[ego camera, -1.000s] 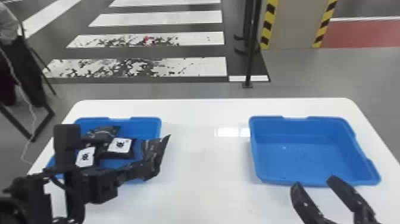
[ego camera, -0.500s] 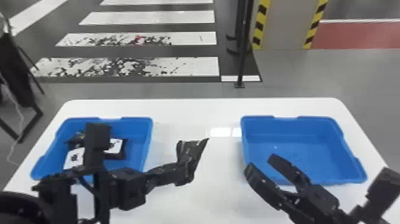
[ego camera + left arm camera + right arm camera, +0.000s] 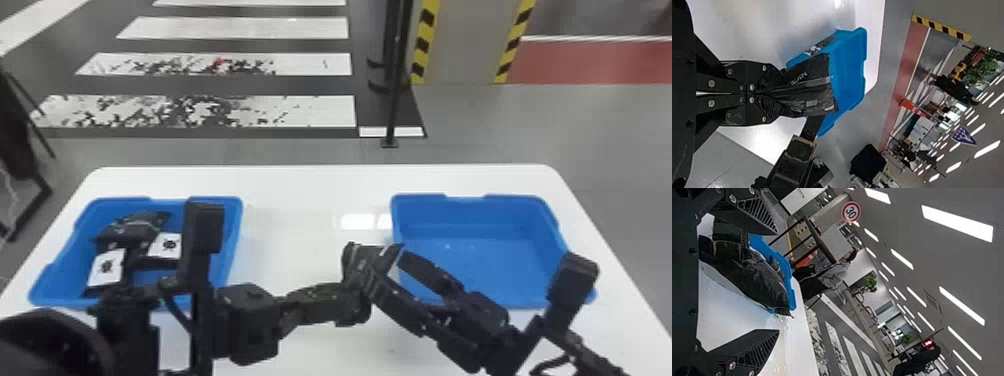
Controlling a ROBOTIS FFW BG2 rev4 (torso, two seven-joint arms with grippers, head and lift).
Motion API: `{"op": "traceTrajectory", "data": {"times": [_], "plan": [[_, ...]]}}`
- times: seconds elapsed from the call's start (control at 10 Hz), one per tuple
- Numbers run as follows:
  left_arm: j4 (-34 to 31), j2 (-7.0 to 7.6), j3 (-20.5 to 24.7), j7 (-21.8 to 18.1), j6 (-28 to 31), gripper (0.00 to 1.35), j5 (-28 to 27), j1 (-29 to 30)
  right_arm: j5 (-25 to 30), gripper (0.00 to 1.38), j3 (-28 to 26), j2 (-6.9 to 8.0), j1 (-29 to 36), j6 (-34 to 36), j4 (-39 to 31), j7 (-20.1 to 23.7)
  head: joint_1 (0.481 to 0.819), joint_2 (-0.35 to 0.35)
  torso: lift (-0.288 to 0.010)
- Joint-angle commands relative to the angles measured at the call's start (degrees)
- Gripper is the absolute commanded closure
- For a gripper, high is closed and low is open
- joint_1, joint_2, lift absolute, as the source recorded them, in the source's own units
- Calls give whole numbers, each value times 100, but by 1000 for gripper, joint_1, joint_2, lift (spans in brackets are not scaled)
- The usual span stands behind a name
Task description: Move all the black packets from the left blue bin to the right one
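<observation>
My left gripper [image 3: 356,300] is over the middle of the table, shut on a black packet [image 3: 367,260]. In the left wrist view the left gripper [image 3: 774,94] pinches one end of that packet [image 3: 809,88]. My right gripper [image 3: 387,270] is open beside the packet, at the near-left corner of the right blue bin [image 3: 480,250]. From the right wrist, the right gripper [image 3: 777,282] has the packet [image 3: 758,280] between its spread fingers, nearer one of them. The left blue bin [image 3: 235,220] holds several black packets [image 3: 132,230], two with white labels [image 3: 106,267].
Both bins stand on a white table [image 3: 310,200], with a gap between them. The left arm [image 3: 200,280] passes over the left bin's near-right part. A black post [image 3: 395,100] rises from the floor behind the table.
The left gripper has carried the packet rightward from the left bin to the middle. The right gripper has moved left to meet it, staying open. The head view has shifted slightly.
</observation>
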Motion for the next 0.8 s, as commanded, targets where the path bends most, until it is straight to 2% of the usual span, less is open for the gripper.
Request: {"op": "traceTrajectory", "data": {"times": [0.0,0.1,0.3,0.4,0.7], "plan": [[13,1,-131,-3,12,1210,92,-12,-22,142,7,-21,-185,3,126,3,695,-3,-138],[-1,10,-176,-3,12,1210,104,-26,-11,179,7,-30,-270,3,168,3,695,-18,-138],[-1,10,-165,-3,12,1210,115,-26,-171,1099,7,-30,-298,3,294,-6,695,-36,-138],[13,10,-142,-3,12,1210,115,-26,-228,1283,7,-21,-284,3,294,-6,695,-37,-138],[13,1,-119,-3,-58,1210,138,-12,-514,1283,144,-21,-284,144,322,56,695,-21,-138]]}}
